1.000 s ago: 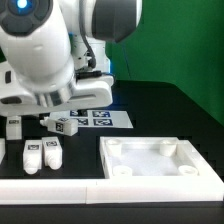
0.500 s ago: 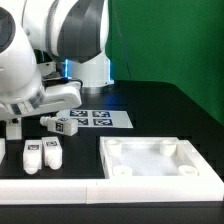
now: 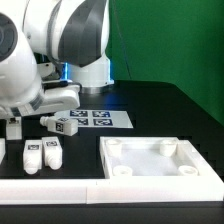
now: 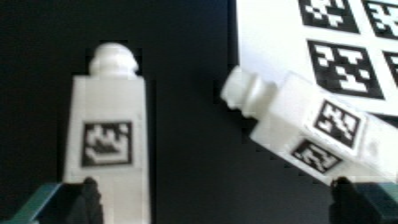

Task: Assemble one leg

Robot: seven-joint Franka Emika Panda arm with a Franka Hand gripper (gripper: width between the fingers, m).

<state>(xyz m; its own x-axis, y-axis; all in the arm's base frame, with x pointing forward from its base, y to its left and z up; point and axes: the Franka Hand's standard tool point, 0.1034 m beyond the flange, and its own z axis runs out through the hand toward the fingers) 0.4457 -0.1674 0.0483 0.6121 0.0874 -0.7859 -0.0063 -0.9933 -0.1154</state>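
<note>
Arm: my white arm fills the exterior view's left half and leans down over the bench.
Bench: black top with a green backdrop behind it. A white strip runs along the near edge.
Panel: a large square white panel with a raised rim and round holes at its corners. It lies flat at the exterior view's right, well apart from my claw.
Marker board: flat on the bench with its printed tags facing up, behind the panel and toward the exterior view's left. The wrist view shows it too.
Straight leg: the small white block under my wrist, with a rounded stub at one end and a square tag on its face. In the exterior view it sits at the far left.
Tilted leg: lies skewed just beside the straight leg, not touching it. Its tags face up and it sits at the marker board's edge. I cannot tell whether it rests on the board.
Front legs: two more white blocks side by side near the white strip, at the exterior view's left.
Claw: released, with the fingers spread wide. One tip is beside the straight leg's end and the other is at the tilted leg's near edge. It is gripping nothing.
</note>
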